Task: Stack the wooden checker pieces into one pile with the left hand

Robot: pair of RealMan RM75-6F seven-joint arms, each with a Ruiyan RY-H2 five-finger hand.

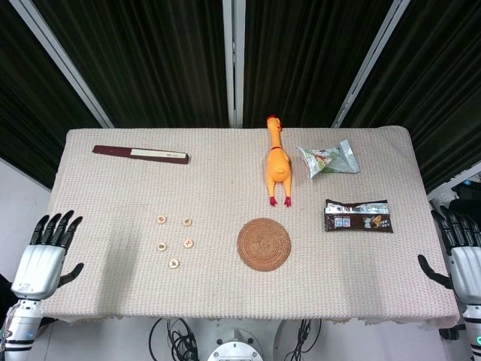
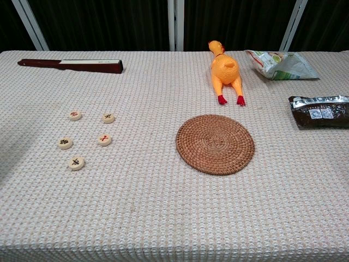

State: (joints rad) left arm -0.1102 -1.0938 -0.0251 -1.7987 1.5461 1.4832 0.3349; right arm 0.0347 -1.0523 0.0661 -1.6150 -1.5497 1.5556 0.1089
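Several small round wooden checker pieces lie flat and apart from one another on the left half of the cloth-covered table, each with a dark or red mark on top; in the chest view the checker pieces lie at the left. None lies on another. My left hand hangs off the table's left edge, fingers apart, holding nothing, well to the left of the pieces. My right hand is off the right edge, fingers apart and empty. Neither hand shows in the chest view.
A round woven coaster lies mid-table, right of the pieces. A yellow rubber chicken lies behind it. A dark closed folding fan sits at the back left. Two snack packets, one green and one brown, lie at the right.
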